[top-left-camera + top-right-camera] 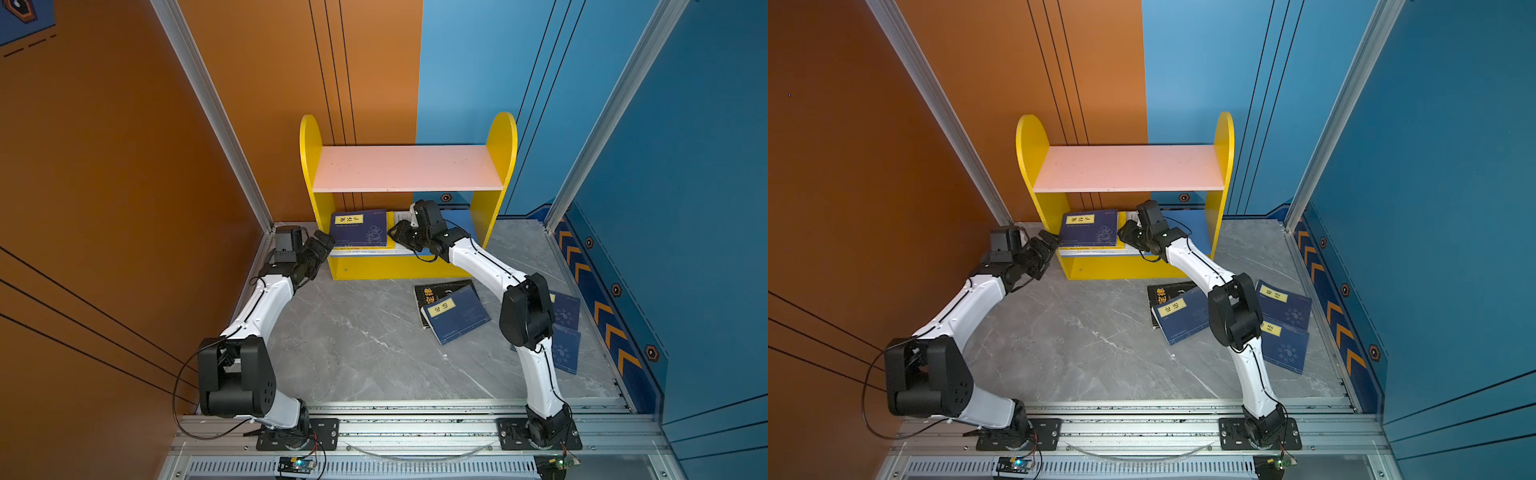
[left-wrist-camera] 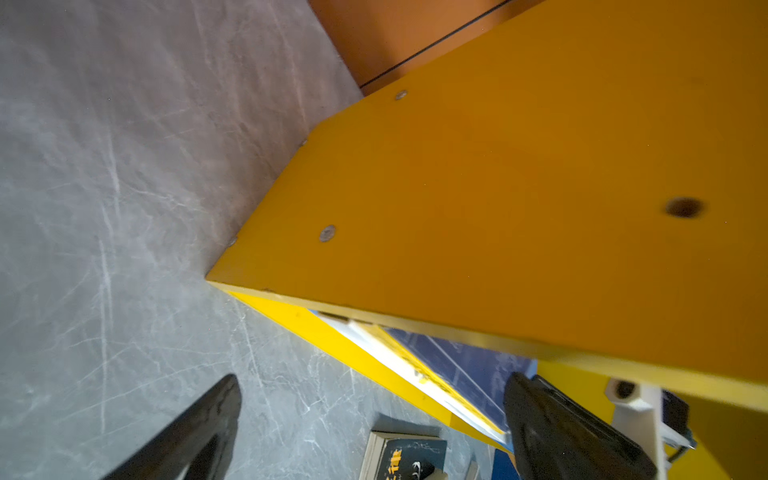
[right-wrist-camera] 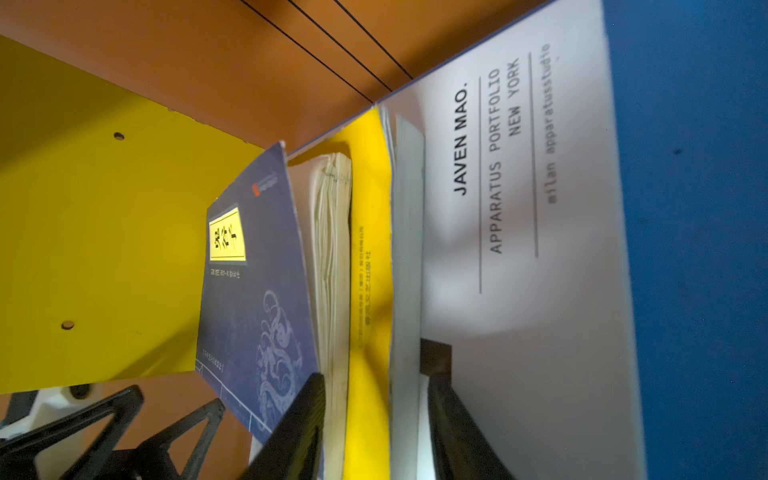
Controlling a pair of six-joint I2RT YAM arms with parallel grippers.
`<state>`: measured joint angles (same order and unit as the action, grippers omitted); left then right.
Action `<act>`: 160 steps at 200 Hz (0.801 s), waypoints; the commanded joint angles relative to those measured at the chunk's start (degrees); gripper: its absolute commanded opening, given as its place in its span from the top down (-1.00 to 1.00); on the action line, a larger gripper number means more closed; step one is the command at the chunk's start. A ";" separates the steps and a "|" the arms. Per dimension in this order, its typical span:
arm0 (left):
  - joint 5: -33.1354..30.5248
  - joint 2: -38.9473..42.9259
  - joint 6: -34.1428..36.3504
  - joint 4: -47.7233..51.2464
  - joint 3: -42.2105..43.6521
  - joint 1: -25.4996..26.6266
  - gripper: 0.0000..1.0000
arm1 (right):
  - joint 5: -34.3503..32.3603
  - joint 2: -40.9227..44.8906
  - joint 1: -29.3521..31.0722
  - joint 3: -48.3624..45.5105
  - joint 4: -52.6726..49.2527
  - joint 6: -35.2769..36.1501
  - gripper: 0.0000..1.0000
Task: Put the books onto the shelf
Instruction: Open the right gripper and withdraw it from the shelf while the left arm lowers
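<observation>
Opened on the left with the left gripper (image 1: 326, 242), jaws flung wide apart, hanging just outside the shelf (image 1: 500, 137) by the front edge of its left side panel (image 2: 498, 187). Could not judge any contact between one finger (image 2: 552, 428) and that panel. Moved inside to the blue lower board (image 1: 1196, 235) and found three books stacked flat there: white book (image 3: 519, 311) at the bottom, yellow book (image 3: 370, 270) on it, shelved navy book (image 1: 359, 228) on top, tucked toward the left panel. Caught the right gripper (image 3: 376, 365) inside that lower tier, in from the right, jaws apart around the stack's edge, one fingertip (image 3: 303, 415) at the seam of navy cover and yellow pages, the other on the white cover's side. Could not call it a clamp on the yellow book or a mere straddle. Swung right and nearer, down onto the grey surface (image 1: 353, 332) in front of the shelf: spotted the black book (image 1: 432, 293) lying flat with the tilted navy book (image 1: 457, 316) partly over it. Finished at the far right with two more flat on the surface, far navy book (image 1: 1285, 301) and near navy book (image 1: 1285, 349), touching each other, both partly hidden behind the right arm's elbow (image 1: 1233, 316).
</observation>
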<state>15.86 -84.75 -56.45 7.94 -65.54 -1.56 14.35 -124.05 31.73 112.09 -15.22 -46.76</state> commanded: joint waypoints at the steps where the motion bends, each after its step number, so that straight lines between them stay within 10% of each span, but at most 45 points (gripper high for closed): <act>1: 4.93 2.57 0.46 -4.22 1.60 -0.50 -0.99 | -2.90 7.02 0.28 -3.71 2.92 3.41 0.07; 160: -6.31 23.99 2.56 11.10 10.22 9.52 -0.96 | -11.72 34.44 0.67 -31.38 0.75 10.75 -1.00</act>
<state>15.07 -63.72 -54.41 14.48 -56.73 4.69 5.06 -94.37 31.92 83.00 -11.49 -38.28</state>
